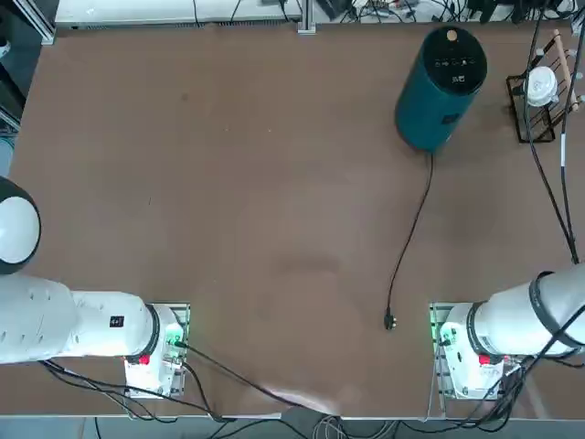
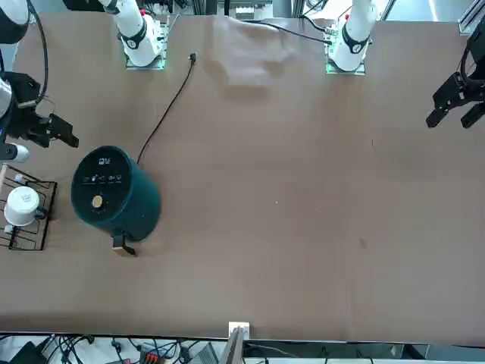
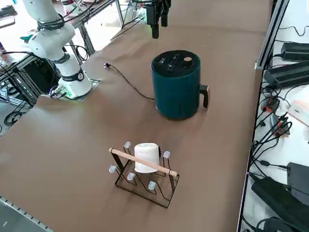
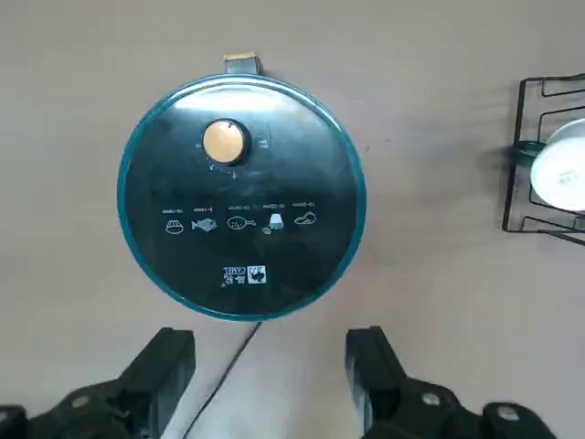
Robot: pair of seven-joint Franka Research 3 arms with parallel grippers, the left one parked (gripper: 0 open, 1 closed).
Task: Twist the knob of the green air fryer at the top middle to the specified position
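The green air fryer (image 1: 428, 105) (image 2: 130, 203) (image 3: 176, 92) stands upright at the table's far side. Its black round top (image 4: 242, 238) carries small white markings. The gold knob (image 1: 452, 37) (image 2: 97, 202) (image 3: 187, 60) (image 4: 224, 142) sits near the top's rim, on the side away from the robot. My right gripper (image 4: 270, 352) (image 3: 157, 21) (image 2: 61, 130) hangs high above the table on the robot's side of the fryer, pointing down. Its fingers (image 4: 164, 361) are open, with nothing between them and well apart from the knob.
The fryer's thin black cord (image 1: 411, 229) runs across the table to a loose plug (image 1: 390, 320) near the right arm's base. A black wire rack (image 1: 530, 114) (image 3: 145, 186) holding a white cup (image 1: 541, 85) (image 4: 559, 174) stands to the fryer's right.
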